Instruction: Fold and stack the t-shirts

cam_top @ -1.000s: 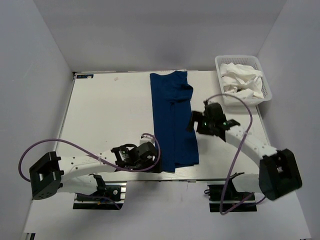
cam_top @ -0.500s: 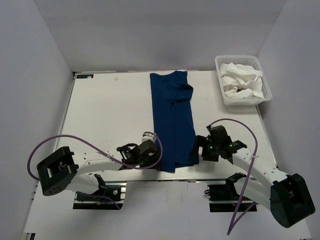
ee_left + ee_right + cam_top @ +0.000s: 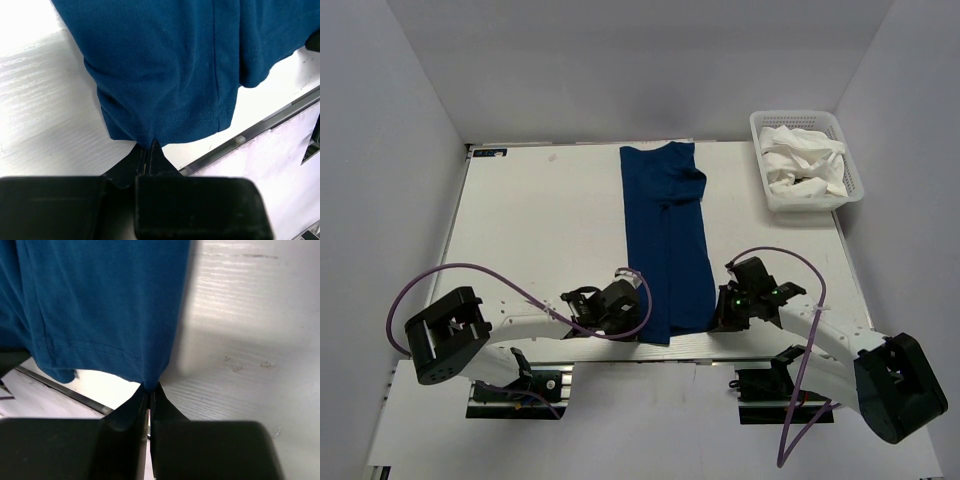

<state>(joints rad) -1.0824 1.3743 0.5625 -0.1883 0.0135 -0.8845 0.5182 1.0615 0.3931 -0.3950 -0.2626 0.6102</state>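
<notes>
The navy t-shirt (image 3: 665, 240) lies folded into a long strip down the middle of the table, collar end far, hem end near. My left gripper (image 3: 642, 322) is shut on the strip's near left hem corner (image 3: 145, 137). On the other side, my right gripper (image 3: 712, 318) is shut on the near right hem corner (image 3: 150, 382). Both pairs of fingertips pinch the cloth at table level. The white t-shirt (image 3: 800, 165) sits crumpled in the basket at the far right.
A white lattice basket (image 3: 850, 165) stands at the table's far right corner. The table's near edge with a metal rail (image 3: 720, 350) runs just below both grippers. White walls enclose the table on three sides.
Both grippers went from open to shut on the navy shirt's near hem corners. The right arm swung from mid-table down to the near right corner; the left moved slightly right.
</notes>
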